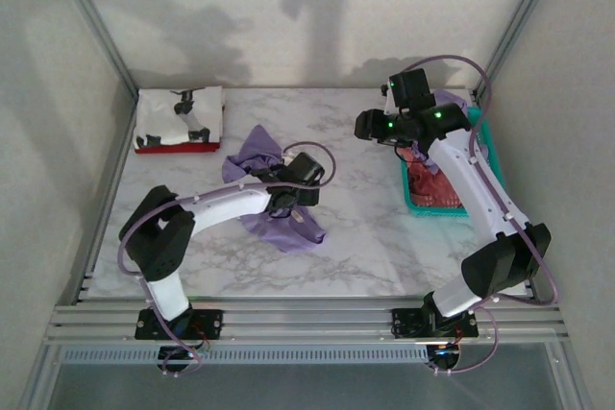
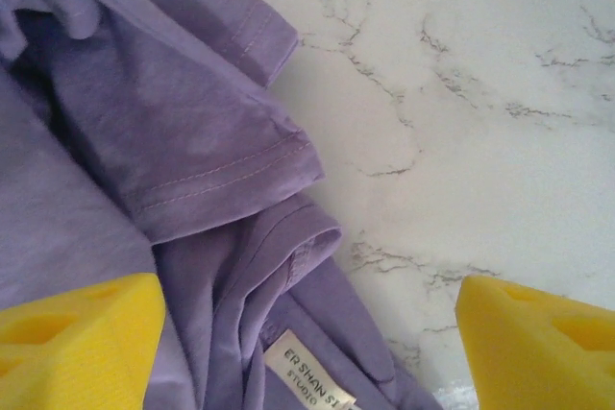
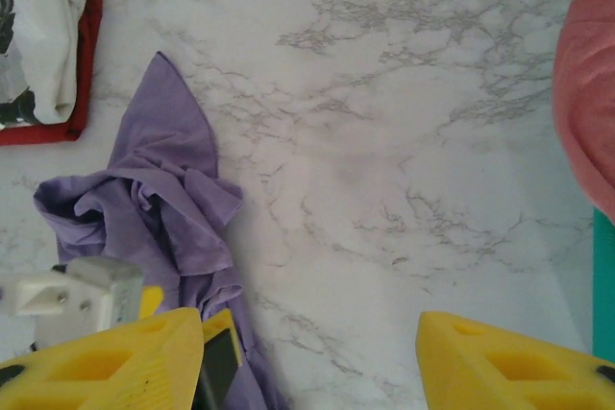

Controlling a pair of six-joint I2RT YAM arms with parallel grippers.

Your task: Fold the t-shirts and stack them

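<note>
A crumpled lavender-purple t-shirt [image 1: 261, 153] lies in the middle of the marble table. My left gripper [image 1: 288, 197] hovers over its near part. In the left wrist view that gripper [image 2: 307, 357] is open, its yellow fingers [image 2: 77, 333] wide apart over the shirt's collar and white label [image 2: 307, 379], a sleeve hem [image 2: 231, 175] just beyond. My right gripper [image 1: 368, 127] stands open high above bare marble [image 3: 384, 189], with nothing between its fingertips [image 3: 312, 362]. A folded white t-shirt with black print [image 1: 179, 112] rests on a folded red one [image 1: 173, 147] at the back left.
A teal mesh basket [image 1: 480, 136] at the right holds a coral-red shirt [image 1: 434, 184], with a bit of lavender cloth [image 1: 448, 99] at its far end. The right wrist view has the basket edge [image 3: 603, 285] and coral cloth [image 3: 586, 93] at its right margin. Enclosure walls surround the table.
</note>
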